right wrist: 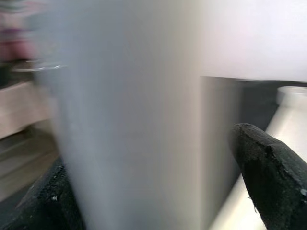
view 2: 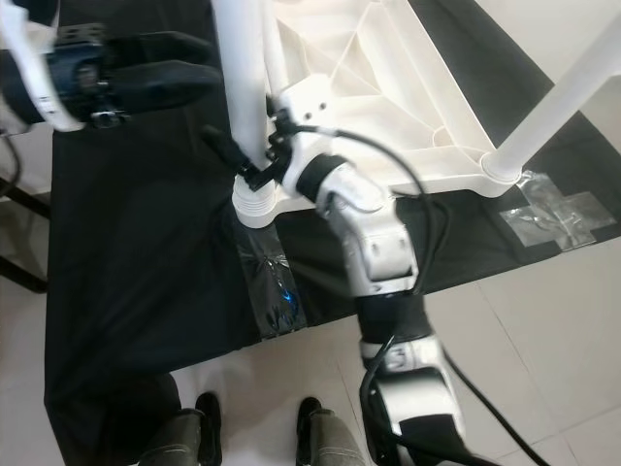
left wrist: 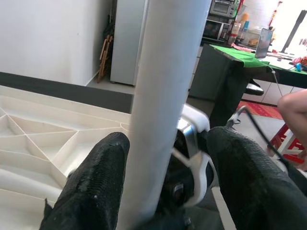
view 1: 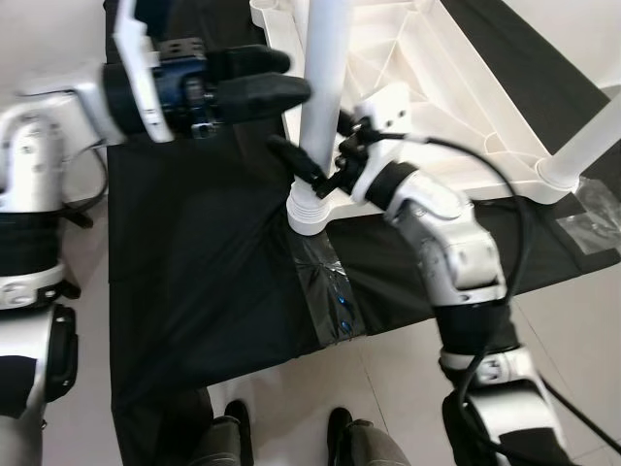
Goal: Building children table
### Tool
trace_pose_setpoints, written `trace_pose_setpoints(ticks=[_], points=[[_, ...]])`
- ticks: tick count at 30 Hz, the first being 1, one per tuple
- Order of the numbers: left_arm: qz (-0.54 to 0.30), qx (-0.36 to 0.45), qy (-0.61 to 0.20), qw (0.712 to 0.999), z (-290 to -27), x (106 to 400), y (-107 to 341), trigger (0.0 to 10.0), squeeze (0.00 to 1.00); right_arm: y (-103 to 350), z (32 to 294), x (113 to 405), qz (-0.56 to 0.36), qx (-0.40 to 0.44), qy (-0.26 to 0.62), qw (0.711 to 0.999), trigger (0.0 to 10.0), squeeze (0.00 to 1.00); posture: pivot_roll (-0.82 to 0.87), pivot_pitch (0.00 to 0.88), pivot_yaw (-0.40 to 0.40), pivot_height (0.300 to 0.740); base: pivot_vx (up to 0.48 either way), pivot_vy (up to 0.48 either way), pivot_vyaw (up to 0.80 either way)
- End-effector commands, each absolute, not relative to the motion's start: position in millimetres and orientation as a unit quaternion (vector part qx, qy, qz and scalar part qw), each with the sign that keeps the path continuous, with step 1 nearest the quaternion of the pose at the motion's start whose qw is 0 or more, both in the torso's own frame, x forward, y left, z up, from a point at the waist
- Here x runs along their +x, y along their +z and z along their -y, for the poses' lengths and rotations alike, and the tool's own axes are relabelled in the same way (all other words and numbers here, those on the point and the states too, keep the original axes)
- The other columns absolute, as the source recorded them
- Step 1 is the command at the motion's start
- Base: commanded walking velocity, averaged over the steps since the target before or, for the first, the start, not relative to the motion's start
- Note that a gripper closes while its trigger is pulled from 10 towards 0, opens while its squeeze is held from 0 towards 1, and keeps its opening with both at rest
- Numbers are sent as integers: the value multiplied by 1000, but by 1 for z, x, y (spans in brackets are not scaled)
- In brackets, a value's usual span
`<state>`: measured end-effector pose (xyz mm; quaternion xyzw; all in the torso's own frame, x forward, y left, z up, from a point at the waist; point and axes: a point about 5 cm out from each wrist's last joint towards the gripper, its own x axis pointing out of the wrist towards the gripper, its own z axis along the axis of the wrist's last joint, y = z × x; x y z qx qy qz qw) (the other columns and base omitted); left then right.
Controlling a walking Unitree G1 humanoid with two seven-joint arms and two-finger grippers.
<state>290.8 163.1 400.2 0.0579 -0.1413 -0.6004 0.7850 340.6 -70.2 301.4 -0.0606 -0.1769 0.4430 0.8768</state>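
The white children's table (view 1: 456, 87) lies upside down on a black cloth (view 1: 194, 272). A white leg (view 1: 325, 97) stands upright in its near corner socket (view 1: 310, 209). My left gripper (view 1: 296, 80) comes in from the left at mid height. It is open, and its fingertips (left wrist: 96, 182) reach the leg (left wrist: 168, 96), which stands between them. My right gripper (view 1: 318, 160) is low on the same leg, just above the socket. It is open too, with one finger (view 1: 296, 160) in front of the leg (right wrist: 129, 120) and a gap beside the other finger (right wrist: 273, 177).
Another leg (view 1: 587, 136) stands in the near right corner socket. Clear plastic wrapping (view 1: 330, 291) lies on the cloth below the socket, and more of it (view 2: 553, 218) on the cloth at right. Dark shoes (view 1: 233, 427) with grey trouser legs stand at the bottom edge.
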Motion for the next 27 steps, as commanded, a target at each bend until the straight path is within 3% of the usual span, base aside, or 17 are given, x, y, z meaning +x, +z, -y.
trace_pose_setpoints(ticks=[1,2,4,6,7,8,10,11,12,13,16,20,23,26,27], points=[[132,57,-602,785,-176,277,396,10000,0,298,69,337,172,-81,502,844,10000,0,87,297,-55,740,0,0,0],[122,56,-596,792,-184,267,387,10000,0,299,71,336,171,-110,536,820,10000,0,98,290,-63,740,0,0,0],[122,56,-596,792,-184,267,387,10000,0,299,71,336,171,-110,536,820,10000,0,98,290,-63,740,0,0,0],[107,50,-555,824,-196,255,365,10000,0,311,76,344,162,-135,584,784,10000,0,109,297,-73,740,0,0,0],[107,50,-555,824,-196,255,365,10000,0,311,76,344,162,-135,584,784,10000,0,109,297,-73,740,0,0,0],[108,47,-513,850,-204,258,354,10000,0,315,75,351,156,-130,599,774,10000,0,113,298,-74,740,0,0,0],[108,47,-504,856,-206,259,352,10000,0,316,75,352,155,-128,603,772,10000,0,113,298,-74,740,0,0,0],[106,43,-491,863,-208,259,348,10000,0,316,76,354,149,-132,609,768,8784,0,117,304,-76,740,0,0,0],[106,43,-491,863,-208,259,348,10000,0,316,76,354,149,-132,609,768,8784,0,117,304,-76,740,0,0,0],[100,39,-464,879,-211,260,338,10000,0,315,78,357,141,-140,619,760,0,0,123,310,-77,740,0,0,0],[85,24,-389,917,-219,263,309,10000,0,312,86,363,124,-153,637,746,0,0,123,317,-76,740,0,0,0],[69,-5,-314,947,-224,260,276,10000,0,307,95,366,105,-154,641,744,0,0,116,321,-79,740,0,0,0],[61,-11,-297,953,-223,259,265,10000,0,302,98,366,100,-151,638,748,0,0,111,326,-80,740,0,0,0],[50,-19,-263,963,-217,254,242,10000,0,288,106,368,83,-138,620,768,0,0,102,329,-81,740,0,0,0],[47,-19,-244,968,-213,251,231,10000,0,276,110,367,72,-124,592,793,0,0,98,331,-84,740,0,0,0]])
